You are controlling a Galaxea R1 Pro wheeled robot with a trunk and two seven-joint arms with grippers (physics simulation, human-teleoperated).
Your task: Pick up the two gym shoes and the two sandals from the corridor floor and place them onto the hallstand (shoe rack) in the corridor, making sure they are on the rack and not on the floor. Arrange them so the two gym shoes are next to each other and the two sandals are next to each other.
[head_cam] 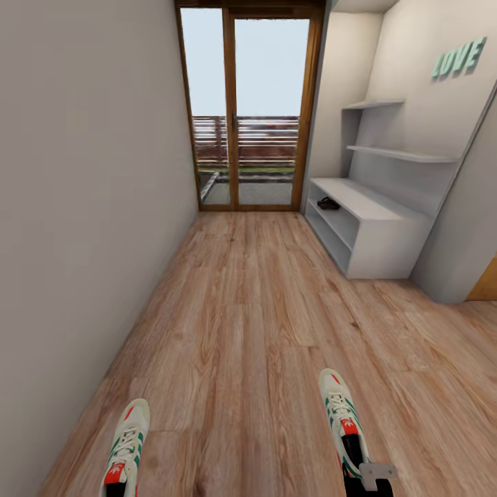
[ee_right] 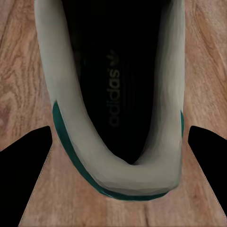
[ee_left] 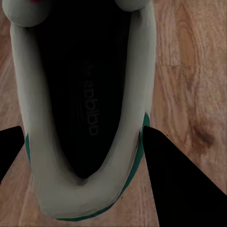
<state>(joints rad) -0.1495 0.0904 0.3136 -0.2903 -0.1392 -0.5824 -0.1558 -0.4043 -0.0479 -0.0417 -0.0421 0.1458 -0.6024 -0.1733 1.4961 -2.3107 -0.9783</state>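
Two off-white gym shoes with green stripes hang low at the near edge of the head view, toes pointing ahead. My left gripper point(ee_left: 82, 130) is shut on the heel of the left gym shoe point(head_cam: 126, 450), its black fingers point(ee_left: 182, 187) against the shoe's sides. My right gripper point(ee_right: 120, 127) is shut on the heel of the right gym shoe point(head_cam: 341, 421). The hallstand point(head_cam: 376, 238) stands along the right wall, far ahead. A dark sandal shape point(head_cam: 328, 203) lies on its open shelf under the top; I cannot tell one sandal from two.
The corridor floor point(head_cam: 248, 324) of wood planks stretches ahead to a glass balcony door point(head_cam: 248, 110). A plain wall point(head_cam: 83, 207) runs along the left. Two floating shelves point(head_cam: 404, 153) and green LOVE letters point(head_cam: 457, 59) are on the hallstand's back panel.
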